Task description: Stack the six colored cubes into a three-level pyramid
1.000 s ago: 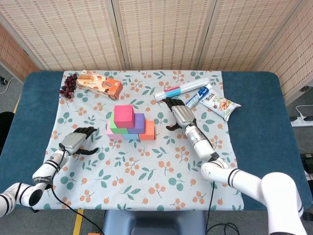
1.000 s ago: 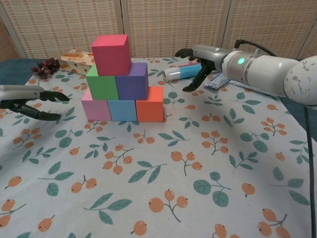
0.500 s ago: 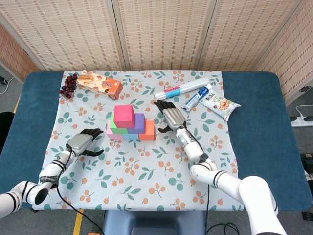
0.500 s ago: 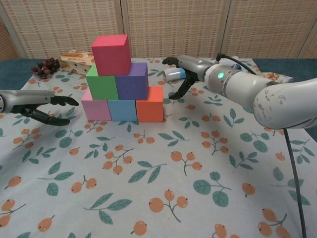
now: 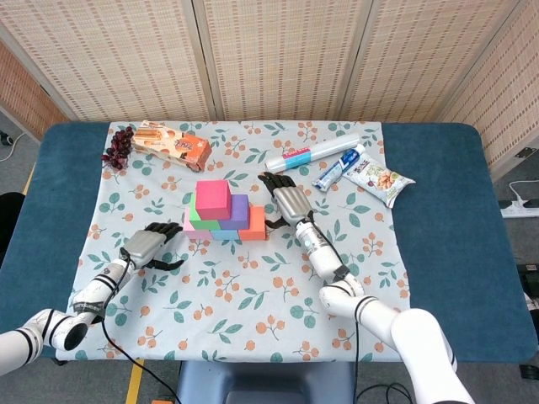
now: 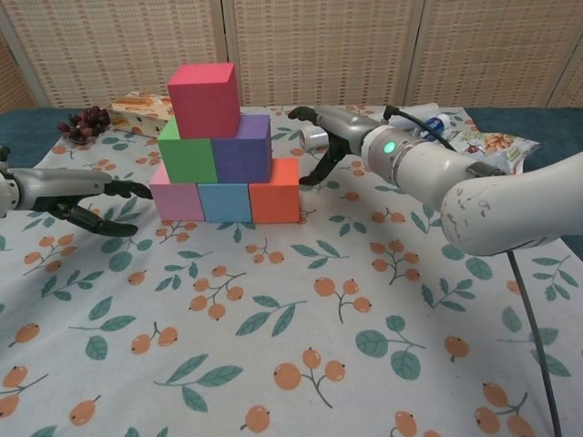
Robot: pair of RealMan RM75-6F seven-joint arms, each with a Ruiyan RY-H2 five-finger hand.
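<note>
The right hand (image 5: 285, 200) sits just beside the orange cube (image 5: 253, 225) at the pyramid's right end, fingers spread and holding nothing; from the chest view its fingertips (image 6: 305, 178) look very close to that cube, though contact cannot be told. The left hand (image 5: 147, 246) rests low over the tablecloth (image 5: 253, 286) near the pink cube (image 6: 177, 202) at the left end — also spread and empty, seemingly touching the stack.

The pyramid stands complete in 3 levels at the middle of the cloth: pink, light blue cube (image 6: 225, 202) and orange along the bottom, green cube (image 6: 188, 154) and purple cube (image 6: 241, 149) above them, and the magenta cube (image 6: 204, 88) on top, turned slightly off square.

Behind the stack, at the far left of the cloth, lie a bunch of dark grapes (image 5: 117, 147) and an orange snack box (image 5: 173, 145). At the far right, beyond the right hand, lie a white tube (image 5: 313, 152), a toothpaste tube (image 5: 340, 167) and a snack packet (image 5: 380, 179) — all well apart from the cubes. Nothing lies between either hand and the stack.
</note>
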